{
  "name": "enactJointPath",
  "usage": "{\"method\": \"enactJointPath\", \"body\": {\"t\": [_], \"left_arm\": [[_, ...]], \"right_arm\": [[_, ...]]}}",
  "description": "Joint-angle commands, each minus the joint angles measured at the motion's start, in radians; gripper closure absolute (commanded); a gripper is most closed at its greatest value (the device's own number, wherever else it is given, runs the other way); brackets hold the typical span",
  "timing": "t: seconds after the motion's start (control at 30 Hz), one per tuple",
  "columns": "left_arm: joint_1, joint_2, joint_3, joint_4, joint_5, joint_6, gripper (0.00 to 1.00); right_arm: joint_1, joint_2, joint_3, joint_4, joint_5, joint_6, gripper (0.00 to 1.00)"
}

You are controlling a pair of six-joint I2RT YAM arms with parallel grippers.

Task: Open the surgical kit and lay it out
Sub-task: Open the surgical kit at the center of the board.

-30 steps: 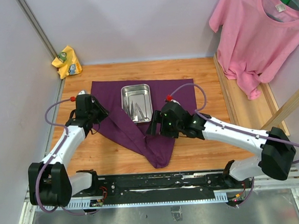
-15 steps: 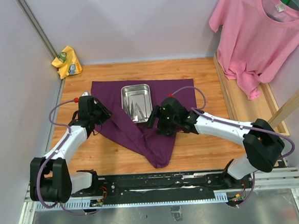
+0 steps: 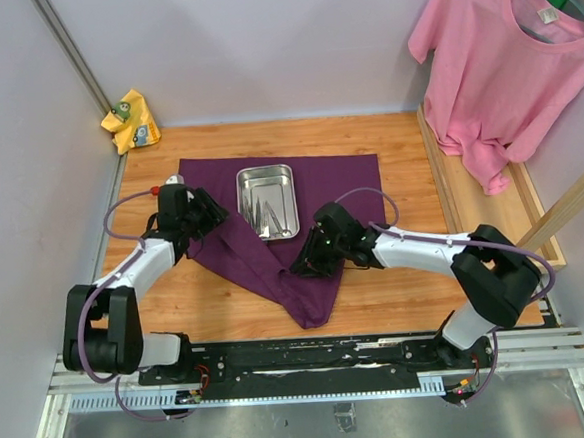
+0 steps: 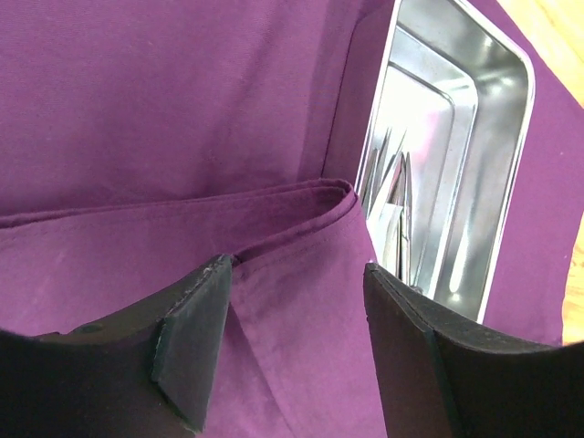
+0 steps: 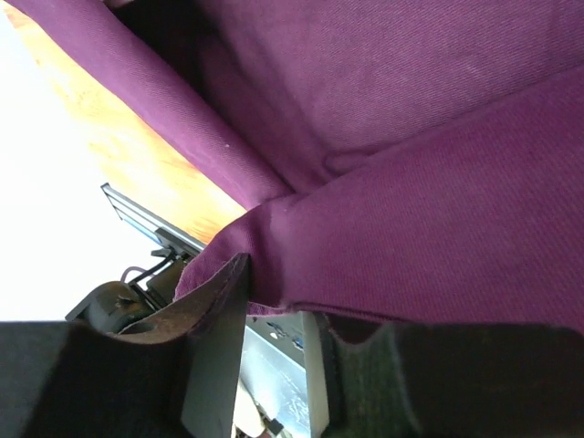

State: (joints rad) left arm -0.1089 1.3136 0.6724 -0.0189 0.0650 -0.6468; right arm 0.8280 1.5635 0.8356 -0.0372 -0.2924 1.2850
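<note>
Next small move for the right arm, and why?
Probably close the right gripper on the purple cloth edge lying across its jaws; the near flap is folded over, not laid flat, and the left gripper stands open beside the steel tray.

A wooden table (image 3: 408, 151) of light, warm-toned boards is seen, closed in by pale walls on its far and left sides. A dark purple cloth wrap (image 3: 339, 176) is laid directly on it, a little towards the far side. The far part of the cloth is spread flat as a wide rectangle. From that part a folded flap is drawn towards the near edge, where it narrows to a point. Bare wood is left showing on every side of the cloth, most of it to the right. Beyond the cloth's far left corner a yellow rag (image 3: 131, 120) is bunched in the table's corner; whether it rests on the wood cannot be told.
</note>
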Motion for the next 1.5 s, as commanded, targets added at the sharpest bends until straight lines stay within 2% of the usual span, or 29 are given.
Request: {"method": "enactJointPath", "body": {"t": [0.0,0.27,0.37,0.43,0.57,0.6,0.8,1.1,1.27,1.47], "left_arm": [[-0.006,0.049,-0.014,0.119,0.060,0.018,0.35],[-0.015,0.107,-0.016,0.205,0.098,0.002,0.35],[-0.025,0.121,-0.011,0.219,0.107,0.002,0.41],[-0.030,0.127,-0.009,0.218,0.112,0.006,0.54],[-0.032,0.099,-0.017,0.170,0.106,0.009,0.95],[-0.032,0.083,-0.022,0.147,0.100,0.010,0.99],[-0.032,-0.112,-0.050,-0.016,0.064,0.014,1.00],[-0.032,-0.427,-0.056,-0.328,0.025,0.030,1.00],[-0.071,-0.557,-0.049,-0.449,0.011,-0.020,1.00],[-0.072,-0.642,0.007,-0.594,0.019,-0.074,1.00]], "right_arm": [[-0.020,-0.028,-0.014,0.020,-0.013,0.000,0.73],[-0.033,-0.075,-0.027,0.003,-0.003,-0.029,0.93],[-0.034,-0.095,-0.034,-0.003,0.002,-0.040,0.97],[-0.037,-0.115,-0.043,-0.012,0.008,-0.048,0.99],[-0.044,-0.176,-0.080,-0.039,0.019,-0.064,0.99],[-0.046,-0.196,-0.094,-0.046,0.021,-0.067,0.99],[-0.068,-0.377,-0.188,-0.155,0.074,-0.096,1.00],[-0.093,-0.813,-0.297,-0.537,0.243,-0.121,0.99],[-0.098,-1.088,-0.289,-0.785,0.358,-0.118,0.99],[-0.099,-1.204,-0.222,-0.997,0.432,-0.139,0.99]]}}
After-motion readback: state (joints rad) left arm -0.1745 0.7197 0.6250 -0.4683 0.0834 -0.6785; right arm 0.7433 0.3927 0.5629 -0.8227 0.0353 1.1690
